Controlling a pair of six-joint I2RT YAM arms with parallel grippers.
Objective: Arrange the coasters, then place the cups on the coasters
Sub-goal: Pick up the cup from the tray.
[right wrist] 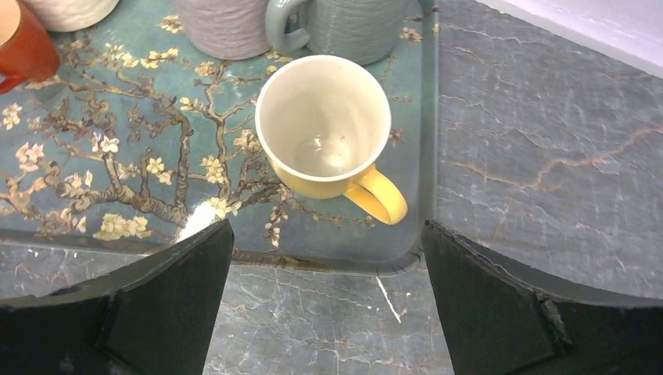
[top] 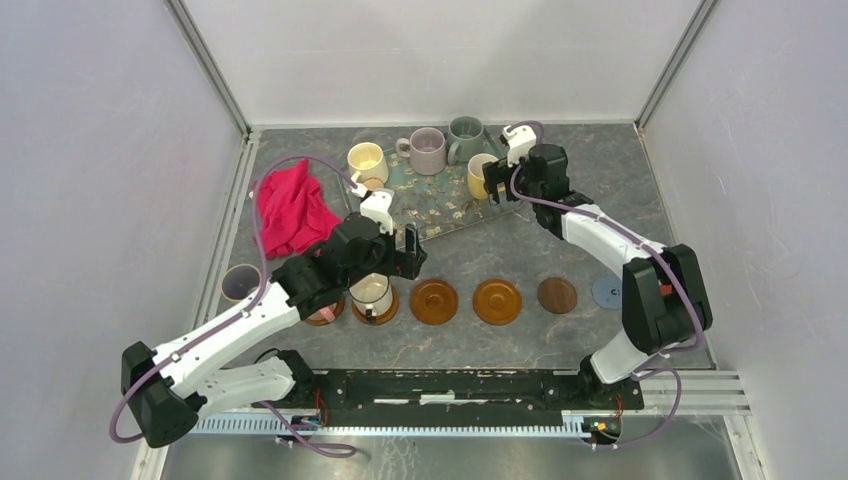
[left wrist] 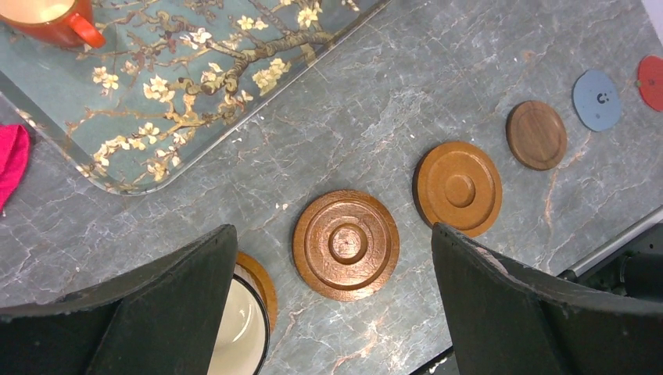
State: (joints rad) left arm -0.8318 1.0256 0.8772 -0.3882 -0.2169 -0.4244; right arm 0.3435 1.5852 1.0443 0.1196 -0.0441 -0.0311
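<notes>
Grey marble table [top: 480, 250]. Floral tray [top: 440, 215] at 12 o'clock carries a cream mug [top: 367, 160], mauve mug [top: 428, 150], green mug [top: 465, 138] and yellow mug [top: 478, 172]. Red cloth [top: 290, 210] at 10 o'clock, just beside the tray. Lone cup [top: 240, 283] at 9 o'clock, near the table edge.

Coasters run in a row across 6 o'clock. White mug [top: 371, 293] sits on one. Bare at its 3 o'clock side: orange coaster [top: 434, 300], second orange coaster [top: 497, 301], brown coaster [top: 557, 295], blue coaster [top: 603, 292].

Left claw [top: 408, 250] hangs between tray and row, jaws spread, nothing in them. Right claw [top: 495, 182] hangs over the yellow mug, jaws wide, clear of it, empty.

In the way: left arm covers most of the end coaster [top: 325, 315] at the row's 9 o'clock end; right arm overlaps the blue coaster.

View differences: only the left wrist view plainly shows a red coaster [left wrist: 650, 82], just past the blue one. Both wrist views show an orange-red mug [right wrist: 23, 47] on the tray, barely visible from the top. Right wrist view: yellow mug's handle points to 4 o'clock, with the mauve and green mugs close at its 12 o'clock.

Writing: small dark mark on the blue coaster, too small to read.
</notes>
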